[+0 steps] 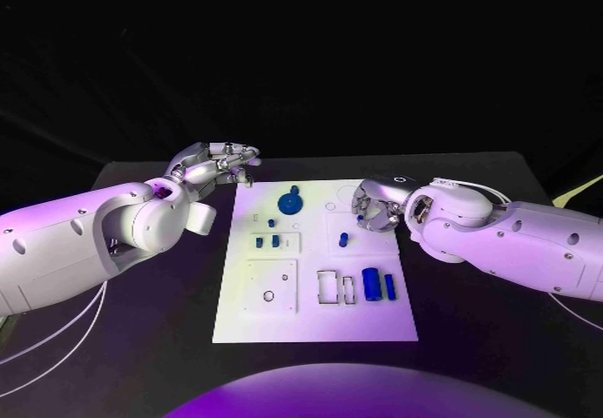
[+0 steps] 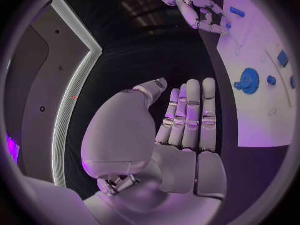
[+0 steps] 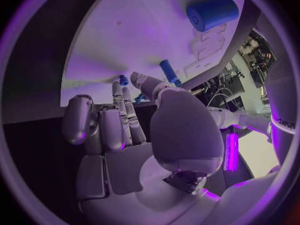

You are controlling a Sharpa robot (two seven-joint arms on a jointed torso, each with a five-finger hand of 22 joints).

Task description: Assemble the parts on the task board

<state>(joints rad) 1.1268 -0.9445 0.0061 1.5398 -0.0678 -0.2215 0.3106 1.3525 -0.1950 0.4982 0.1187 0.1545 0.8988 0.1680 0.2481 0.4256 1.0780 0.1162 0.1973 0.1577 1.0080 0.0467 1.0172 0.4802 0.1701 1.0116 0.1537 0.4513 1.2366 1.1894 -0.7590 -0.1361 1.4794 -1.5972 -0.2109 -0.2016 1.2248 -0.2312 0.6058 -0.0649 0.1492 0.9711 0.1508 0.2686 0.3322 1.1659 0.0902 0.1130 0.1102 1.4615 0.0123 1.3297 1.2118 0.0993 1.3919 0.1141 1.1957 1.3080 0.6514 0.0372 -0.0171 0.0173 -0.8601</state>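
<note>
Table [image 1: 503, 287]: black, under the whole scene.
Board [image 1: 315, 318]: white plate, centre of the frame, between my arms.
My left hand [image 1: 216, 164]: upper left of the board, off its corner, fingers straight and apart, holding nothing.
My right hand [image 1: 377, 207]: over the board's upper right edge, fingers loosely bent, a small blue part in them.
Gear [image 1: 290, 204]: blue, upper middle of the board.
Cylinder [image 1: 372, 283]: blue, lower right of the board.

Dim room — violet wash | board glare | wrist views bend edges

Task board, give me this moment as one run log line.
task board: blue parts lying on it | left hand: empty, fingers apart, beside board's far left corner | right hand: holding a small blue part, over board's right edge
</note>
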